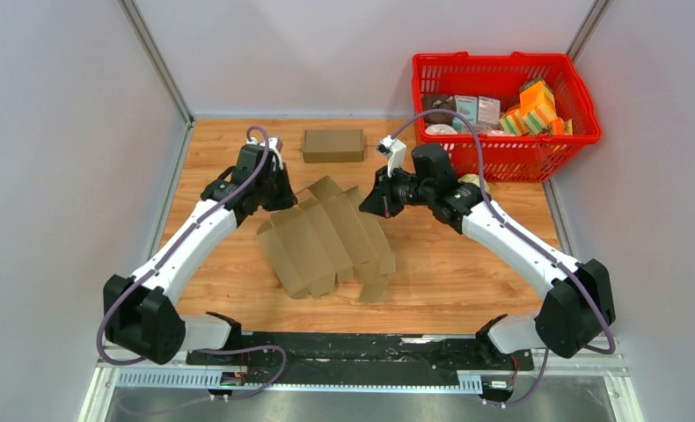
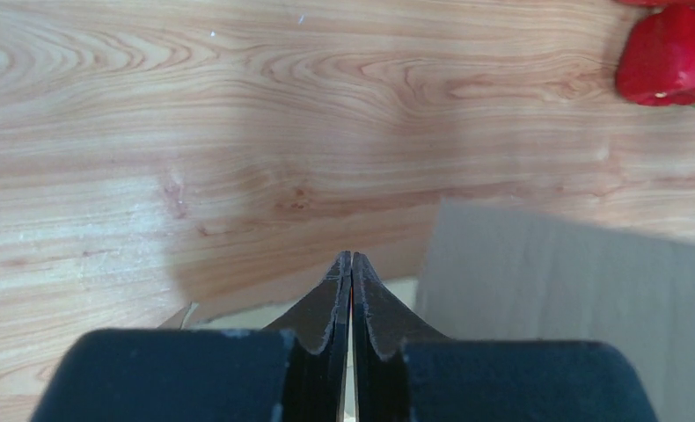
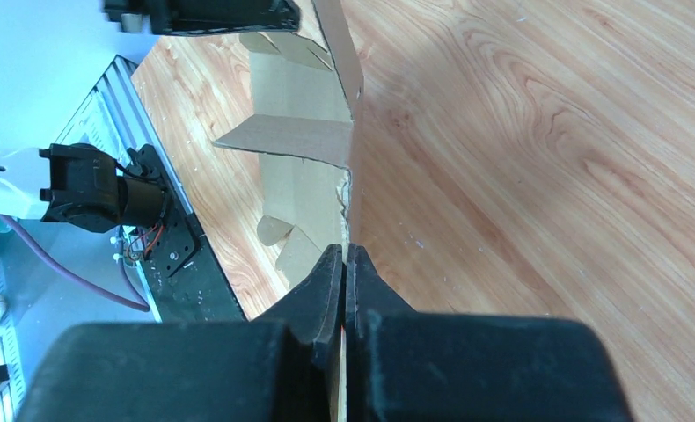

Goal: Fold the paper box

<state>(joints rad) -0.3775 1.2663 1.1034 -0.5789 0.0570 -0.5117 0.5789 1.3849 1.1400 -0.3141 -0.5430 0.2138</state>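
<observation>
Paper box (image 1: 326,239), flat unfolded cardboard, mid tabletop (image 1: 467,264), far edge lifted. Right end effector (image 1: 368,204) clamped on far-right edge, cardboard running into its fingers (image 3: 322,281). Left end effector (image 1: 282,193) at far-left corner, fingers (image 2: 326,303) pressed together; can't tell if cardboard is between them. Small closed carton (image 1: 332,145) behind, apart. Red basket (image 1: 502,60) with groceries, far right. Red glossy item (image 2: 669,57) on tabletop beyond box.

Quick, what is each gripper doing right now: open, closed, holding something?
Left gripper: closed; whether it pinches anything cannot be told.
Right gripper: closed on an edge of the unfolded box.
</observation>
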